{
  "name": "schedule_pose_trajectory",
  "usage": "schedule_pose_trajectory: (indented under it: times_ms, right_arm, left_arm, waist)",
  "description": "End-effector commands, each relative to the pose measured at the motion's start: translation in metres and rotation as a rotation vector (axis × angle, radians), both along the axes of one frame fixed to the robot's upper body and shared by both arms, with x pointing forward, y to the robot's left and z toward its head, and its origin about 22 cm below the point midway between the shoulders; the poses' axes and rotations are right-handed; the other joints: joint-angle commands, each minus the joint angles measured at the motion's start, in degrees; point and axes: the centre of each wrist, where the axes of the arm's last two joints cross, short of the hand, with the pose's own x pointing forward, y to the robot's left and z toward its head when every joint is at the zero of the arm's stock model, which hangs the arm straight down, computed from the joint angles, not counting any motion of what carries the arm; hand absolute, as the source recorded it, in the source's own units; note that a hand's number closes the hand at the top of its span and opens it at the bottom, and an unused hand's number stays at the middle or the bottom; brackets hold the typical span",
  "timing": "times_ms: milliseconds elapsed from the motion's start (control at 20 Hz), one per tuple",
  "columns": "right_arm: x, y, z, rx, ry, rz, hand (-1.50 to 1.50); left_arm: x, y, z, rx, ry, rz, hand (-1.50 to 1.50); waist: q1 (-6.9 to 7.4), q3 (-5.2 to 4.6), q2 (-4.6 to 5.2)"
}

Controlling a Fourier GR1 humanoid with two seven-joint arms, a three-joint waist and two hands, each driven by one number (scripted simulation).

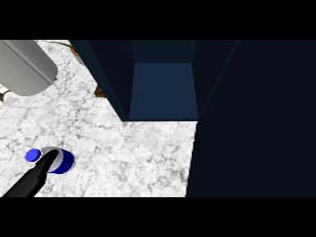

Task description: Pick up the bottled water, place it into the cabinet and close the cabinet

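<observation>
Left hand: only a black finger-like part shows, coming up from the bottom-left and laid straight across the bottle; can't really tell how far open the hand is, or if anything is curled round the bottle.
Pose: it angles up and to the right, its tip resting on top of the bottle. Most of the hand is cut off at the lower edge.
Bottled water: right under the hand's tip, standing upright on the marble counter, blue cap on top, blue band lower down.
Cabinet: up and to the right of the hand, well apart, door open, dark blue inside.
Cabinet door: big dark panel further right.
Grey cylinder: straight above the hand, top-left corner, partly cut off; hard to say what it is.
</observation>
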Motion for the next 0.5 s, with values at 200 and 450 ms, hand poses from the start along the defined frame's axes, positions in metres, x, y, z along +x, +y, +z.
schedule_pose_trajectory:
  times_ms: [200,450]
  right_arm:
    - [-0.016,0.002,0.022,-0.020,-0.084,-0.075,-1.50]
    - [-0.010,-0.004,0.019,-0.051,-0.082,-0.063,-1.50]
  left_arm:
    - [0.026,0.017,-0.031,-0.026,0.042,0.051,-1.50]
    - [0.019,0.028,-0.049,-0.056,0.056,0.019,-1.50]
  waist:
    - [-0.17,-0.10,0.03]
    - [0.28,-0.08,-0.02]
